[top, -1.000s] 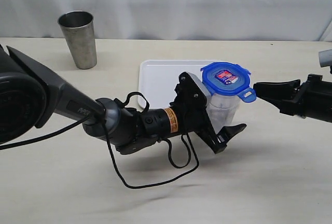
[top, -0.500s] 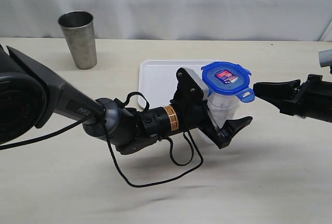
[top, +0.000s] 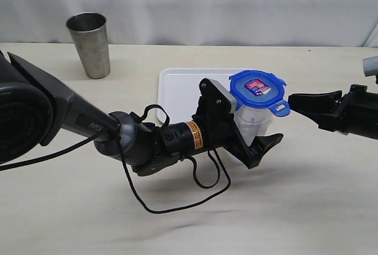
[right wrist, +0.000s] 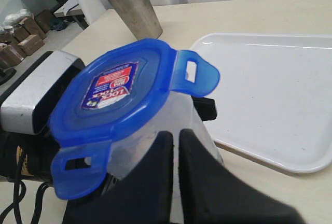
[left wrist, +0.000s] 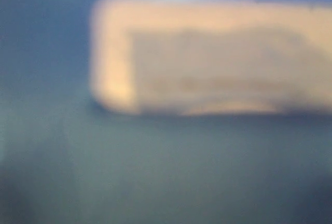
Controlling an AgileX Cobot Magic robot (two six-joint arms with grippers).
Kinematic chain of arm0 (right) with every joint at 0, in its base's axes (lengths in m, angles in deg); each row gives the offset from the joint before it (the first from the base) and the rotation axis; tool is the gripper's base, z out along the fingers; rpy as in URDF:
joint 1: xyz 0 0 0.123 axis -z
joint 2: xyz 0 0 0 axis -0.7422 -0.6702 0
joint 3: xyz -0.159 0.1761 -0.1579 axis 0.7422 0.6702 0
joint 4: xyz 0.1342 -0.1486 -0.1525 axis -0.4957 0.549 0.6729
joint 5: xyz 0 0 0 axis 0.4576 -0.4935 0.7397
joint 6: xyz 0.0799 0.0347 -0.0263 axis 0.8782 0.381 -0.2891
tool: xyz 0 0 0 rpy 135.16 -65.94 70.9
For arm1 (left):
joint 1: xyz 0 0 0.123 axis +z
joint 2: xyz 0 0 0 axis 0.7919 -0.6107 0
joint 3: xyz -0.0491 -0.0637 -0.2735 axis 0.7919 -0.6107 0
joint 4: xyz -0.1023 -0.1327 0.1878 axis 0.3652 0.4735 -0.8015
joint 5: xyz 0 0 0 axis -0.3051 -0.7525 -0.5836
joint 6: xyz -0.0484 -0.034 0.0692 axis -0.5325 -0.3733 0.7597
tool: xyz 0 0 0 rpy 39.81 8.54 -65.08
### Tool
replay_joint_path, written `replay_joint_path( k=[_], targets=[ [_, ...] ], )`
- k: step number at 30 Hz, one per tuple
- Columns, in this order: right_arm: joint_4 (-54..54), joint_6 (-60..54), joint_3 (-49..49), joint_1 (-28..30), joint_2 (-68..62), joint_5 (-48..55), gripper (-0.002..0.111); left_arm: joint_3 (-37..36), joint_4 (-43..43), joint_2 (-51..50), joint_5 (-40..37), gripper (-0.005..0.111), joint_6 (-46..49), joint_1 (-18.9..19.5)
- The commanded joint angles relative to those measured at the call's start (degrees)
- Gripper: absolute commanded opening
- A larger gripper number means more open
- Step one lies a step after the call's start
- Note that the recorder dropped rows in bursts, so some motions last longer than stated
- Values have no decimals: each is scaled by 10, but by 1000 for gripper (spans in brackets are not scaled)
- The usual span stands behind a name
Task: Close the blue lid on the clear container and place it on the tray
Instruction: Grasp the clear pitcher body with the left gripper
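The tall clear plastic container [top: 254, 116] is upright near the front right corner of the flat white rectangular tray [top: 177, 90]. Its base is hidden behind the left hand [top: 255, 132], so I cannot tell if it stands on the tray or on the beige table [top: 307, 196] beside it. The round bright-blue lid [top: 257, 87] with the red-and-white label lies on top of the container. Two of its flaps stick outward and are not folded down.

The left hand is released. Its jaws are spread wide with the container between them, and one black finger passes in front of the lower part. The left wrist view is only a blur.

The right hand [top: 293, 100] is clenched with its two black fingers pressed together and grasps nothing. Its tip is just beside the lid's right flap, close to the container wall.

A grey metal cup [top: 90, 45] stands well apart at the back of the table.
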Motion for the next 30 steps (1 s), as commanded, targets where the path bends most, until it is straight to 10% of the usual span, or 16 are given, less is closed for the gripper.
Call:
replay_joint_path(
  k=[1, 8, 24, 30],
  targets=[
    [-5, 0, -1, 1, 1, 0, 4, 3, 6, 0, 1, 105, -5, -2],
    [-5, 0, -1, 1, 1, 0, 4, 3, 6, 0, 1, 98, -4, -2],
    [-2, 0, -1, 1, 1, 0, 4, 3, 4, 1, -15, 0, 3, 2],
    [-2, 0, -1, 1, 1, -2, 4, 3, -79, 2, -6, 0, 0, 37]
  ],
)
